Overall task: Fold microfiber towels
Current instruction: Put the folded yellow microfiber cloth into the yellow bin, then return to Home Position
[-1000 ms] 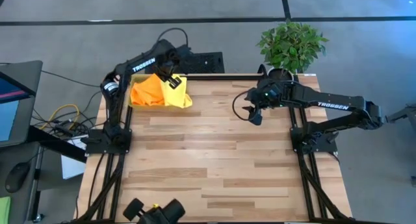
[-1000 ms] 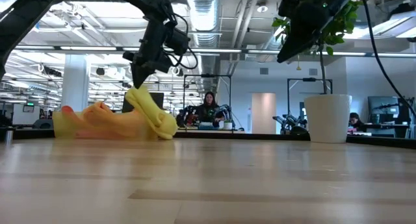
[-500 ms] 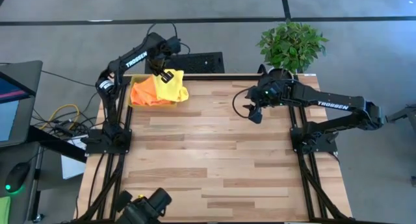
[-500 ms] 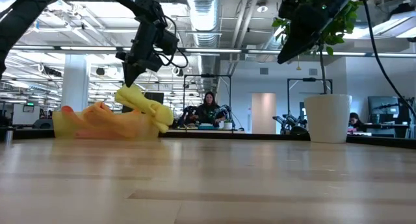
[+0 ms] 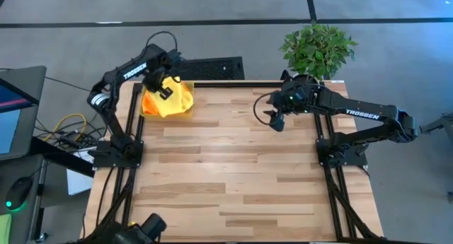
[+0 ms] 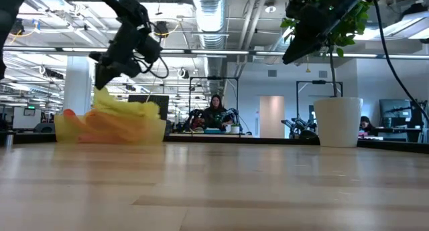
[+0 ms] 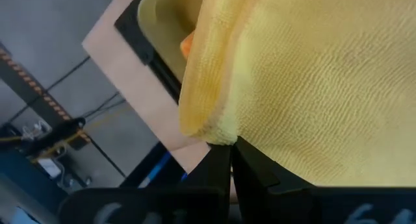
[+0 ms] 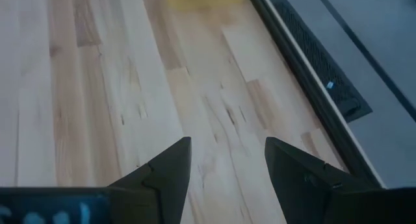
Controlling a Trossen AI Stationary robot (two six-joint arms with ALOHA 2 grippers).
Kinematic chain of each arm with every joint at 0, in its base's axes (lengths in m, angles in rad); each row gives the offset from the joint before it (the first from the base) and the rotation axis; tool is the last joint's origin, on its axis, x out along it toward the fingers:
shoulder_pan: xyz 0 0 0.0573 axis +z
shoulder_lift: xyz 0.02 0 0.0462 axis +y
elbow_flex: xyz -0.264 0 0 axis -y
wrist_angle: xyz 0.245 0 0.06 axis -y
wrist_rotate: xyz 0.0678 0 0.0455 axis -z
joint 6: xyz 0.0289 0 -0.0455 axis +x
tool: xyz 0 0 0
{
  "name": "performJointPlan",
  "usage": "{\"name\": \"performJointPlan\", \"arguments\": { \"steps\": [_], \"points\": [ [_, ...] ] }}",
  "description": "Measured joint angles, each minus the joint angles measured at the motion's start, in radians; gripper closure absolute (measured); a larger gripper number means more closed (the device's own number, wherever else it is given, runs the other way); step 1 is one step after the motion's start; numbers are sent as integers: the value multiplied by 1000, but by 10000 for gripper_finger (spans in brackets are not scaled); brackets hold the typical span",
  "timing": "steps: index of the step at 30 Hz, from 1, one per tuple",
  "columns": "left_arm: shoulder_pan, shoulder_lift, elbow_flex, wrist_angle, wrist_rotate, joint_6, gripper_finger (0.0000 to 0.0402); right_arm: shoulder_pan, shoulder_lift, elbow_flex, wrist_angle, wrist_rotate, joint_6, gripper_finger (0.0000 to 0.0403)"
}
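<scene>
A yellow towel (image 5: 175, 99) lies bunched on top of an orange towel (image 5: 149, 102) in a translucent yellow bin (image 6: 110, 132) at the table's far left corner. My left gripper (image 5: 160, 84) is above the bin, shut on the yellow towel (image 7: 312, 87). A bit of orange cloth (image 7: 186, 46) shows past it in the left wrist view. My right gripper (image 5: 276, 119) hangs open and empty above the table's far right part, and it also shows in the right wrist view (image 8: 227, 162). No pink towel shows. My left gripper pinches a thick rolled edge of the yellow towel (image 7: 218, 134) between its two shut fingers. The fingers slant down from above the bin. The towel hangs below them, and its lower part (image 6: 137, 110) rests on the pile in the bin.
A potted plant (image 5: 316, 49) stands at the table's far right corner, close behind my right arm. A black floor grate (image 5: 212, 66) lies beyond the far edge. Bare wood table (image 5: 233, 173) spreads from the bin toward the near edge.
My left gripper, still shut on the yellow towel, has gone toward the table's left edge, over the bin. The towel, which draped over the bin's right side onto the table, has been drawn back and now sits bunched on the pile. My right gripper has kept still.
</scene>
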Motion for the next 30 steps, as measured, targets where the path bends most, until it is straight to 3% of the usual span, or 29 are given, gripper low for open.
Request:
{"name": "performJointPlan", "arguments": {
  "steps": [12, 25, 30],
  "points": [
    [20, -23, -42, 49, 13, 54, 382, -7, 0, 0, 32, 1, -1, 182],
    [20, -22, -34, 0, -78, 61, 271, -15, 0, 8, 19, 1, -3, 182],
    [10, -70, -6, -3, -21, 17, 289, -41, 0, 101, -38, 8, -10, 184]
  ]
}}
